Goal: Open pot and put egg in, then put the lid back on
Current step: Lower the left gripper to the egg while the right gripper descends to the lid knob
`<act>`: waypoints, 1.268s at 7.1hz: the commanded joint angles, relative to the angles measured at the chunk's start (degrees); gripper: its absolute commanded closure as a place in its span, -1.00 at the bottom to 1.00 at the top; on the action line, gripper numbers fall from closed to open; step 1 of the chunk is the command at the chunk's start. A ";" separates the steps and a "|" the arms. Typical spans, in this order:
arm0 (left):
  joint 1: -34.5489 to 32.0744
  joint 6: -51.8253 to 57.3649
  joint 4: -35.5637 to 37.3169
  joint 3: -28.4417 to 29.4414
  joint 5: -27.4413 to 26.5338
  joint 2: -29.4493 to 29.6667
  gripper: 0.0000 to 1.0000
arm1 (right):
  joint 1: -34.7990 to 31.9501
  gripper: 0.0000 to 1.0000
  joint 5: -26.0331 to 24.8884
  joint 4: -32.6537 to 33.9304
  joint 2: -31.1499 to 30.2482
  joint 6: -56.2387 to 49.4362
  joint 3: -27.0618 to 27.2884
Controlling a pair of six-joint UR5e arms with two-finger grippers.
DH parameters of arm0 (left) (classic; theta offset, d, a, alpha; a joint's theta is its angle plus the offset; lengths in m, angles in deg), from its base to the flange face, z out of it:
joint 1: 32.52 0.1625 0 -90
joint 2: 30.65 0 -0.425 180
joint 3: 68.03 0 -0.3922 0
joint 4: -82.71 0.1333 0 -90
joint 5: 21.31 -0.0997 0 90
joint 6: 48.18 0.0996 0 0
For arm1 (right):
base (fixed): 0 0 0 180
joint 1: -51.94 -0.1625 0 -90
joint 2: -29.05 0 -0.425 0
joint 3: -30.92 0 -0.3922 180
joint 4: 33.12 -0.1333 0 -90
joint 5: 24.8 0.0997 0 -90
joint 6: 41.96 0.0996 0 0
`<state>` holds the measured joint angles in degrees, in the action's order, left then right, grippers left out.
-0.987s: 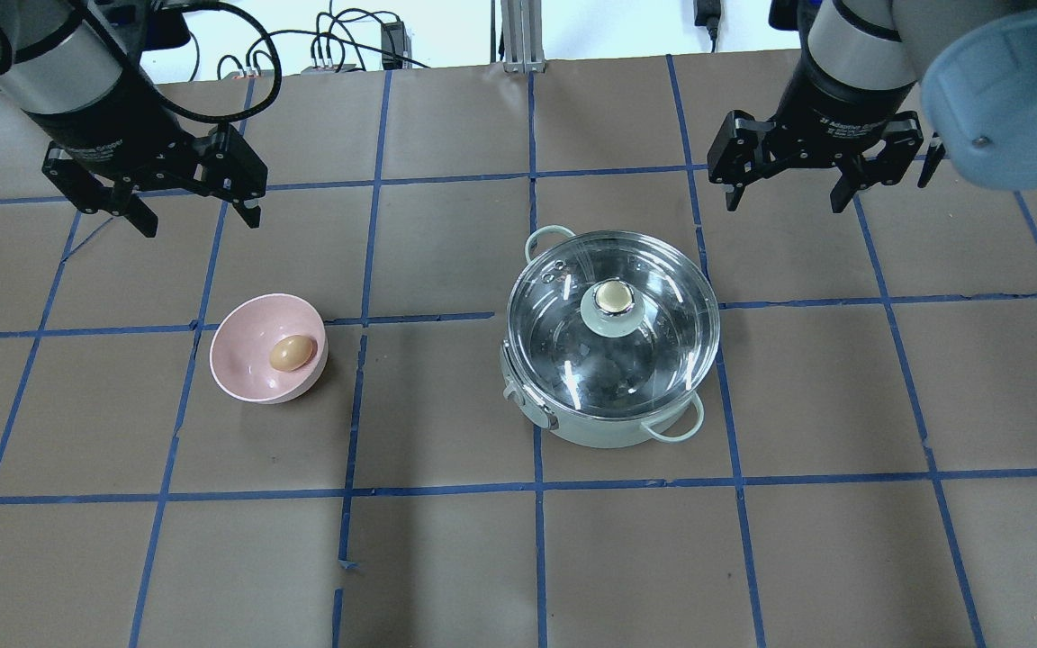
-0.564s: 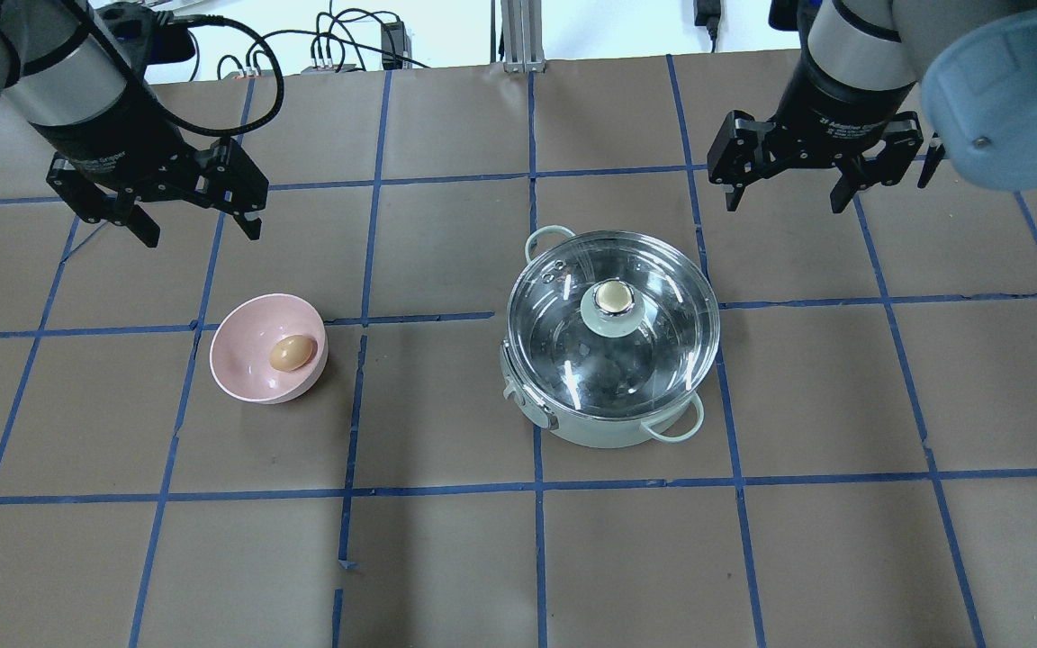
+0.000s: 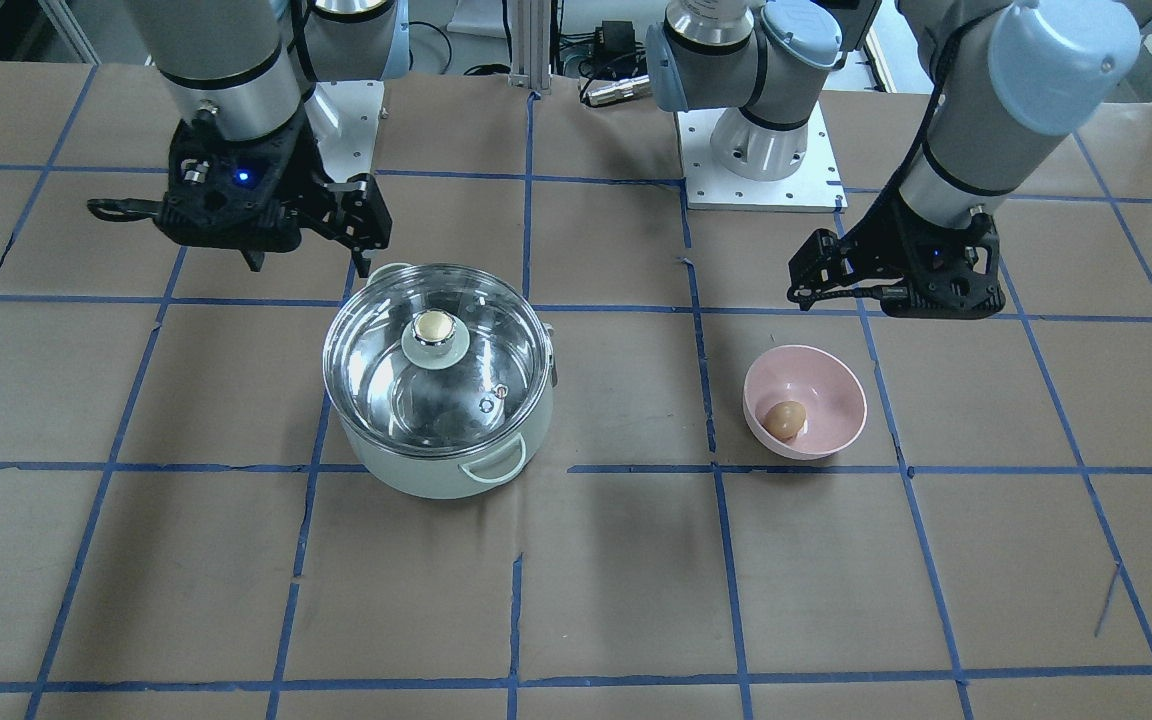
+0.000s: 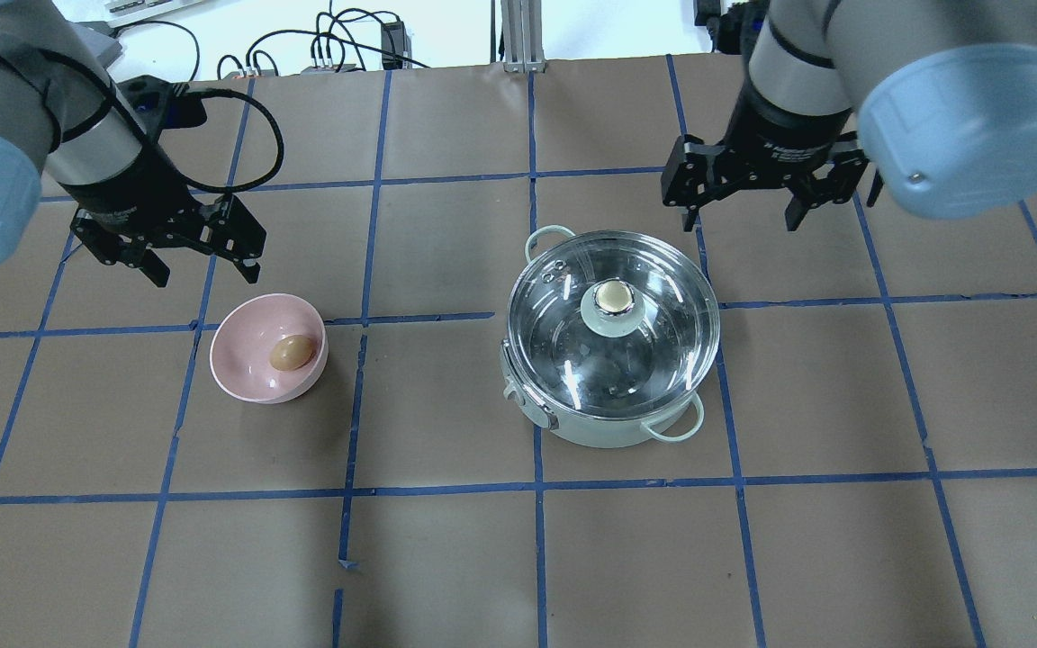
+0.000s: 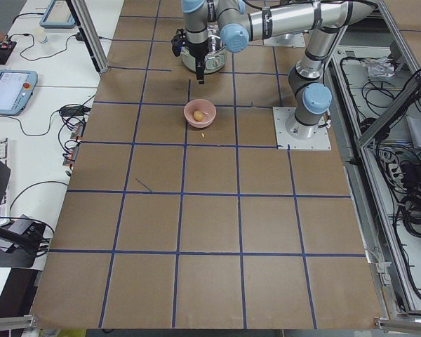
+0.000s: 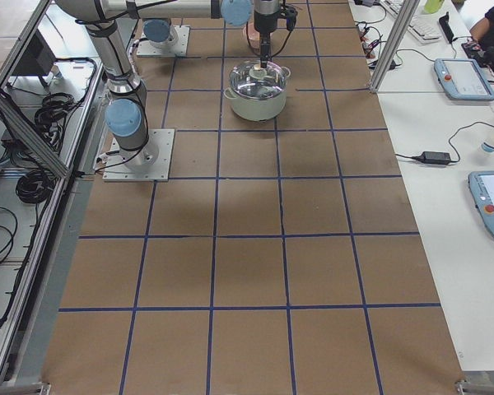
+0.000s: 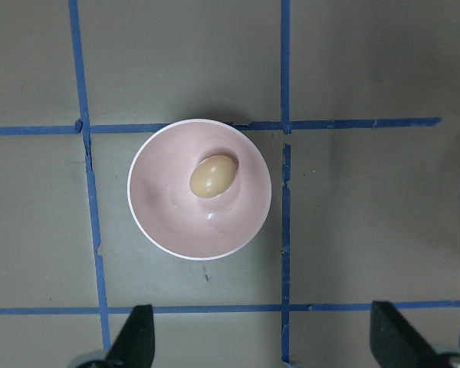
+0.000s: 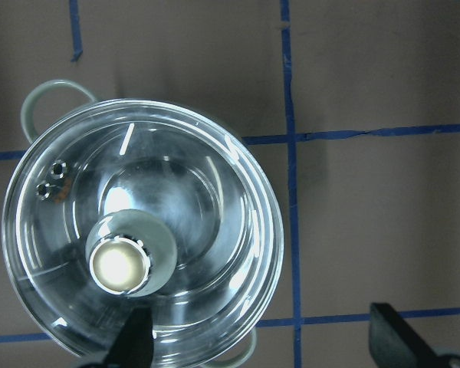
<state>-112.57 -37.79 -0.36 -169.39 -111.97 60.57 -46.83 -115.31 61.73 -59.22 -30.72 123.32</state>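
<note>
The mint-green pot (image 4: pixel 608 430) stands mid-table with the glass lid (image 4: pixel 662 333) on it, cream-gold knob (image 4: pixel 613 296) at centre. The tan egg (image 4: pixel 293 352) lies in a pink bowl (image 4: pixel 248 373) to the pot's left. My left gripper (image 4: pixel 205 268) is open and empty, above the table just behind the bowl; its wrist view shows the egg (image 7: pixel 213 175) in the bowl (image 7: pixel 172 222). My right gripper (image 4: pixel 740 220) is open and empty, behind and right of the pot; its wrist view looks down on the lid (image 8: pixel 215 192) and knob (image 8: pixel 121 264).
Brown paper with a blue tape grid covers the table (image 4: pixel 518 558). Cables and a metal post (image 4: pixel 514 36) lie beyond the far edge. In the front-facing view the pot (image 3: pixel 416 475) and bowl (image 3: pixel 826 385) sit about one grid square apart.
My left gripper has moved nearer and lower, toward the pink bowl. My right gripper has moved left toward the pot. Pot, lid, bowl and egg have not moved.
</note>
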 commanded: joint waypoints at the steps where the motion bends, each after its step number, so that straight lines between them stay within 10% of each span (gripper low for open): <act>1: 1.83 4.01 10.95 -6.80 -0.23 3.33 -1.00 | -3.70 -0.99 0.08 6.09 1.61 2.90 3.38; 9: 1.92 3.58 30.33 -16.41 0.21 9.31 -1.00 | -7.40 -0.65 0.08 14.14 7.06 6.77 7.00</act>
<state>-110.69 -34.26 28.86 -185.79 -111.97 68.82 -54.19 -115.31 75.78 -52.50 -24.18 129.99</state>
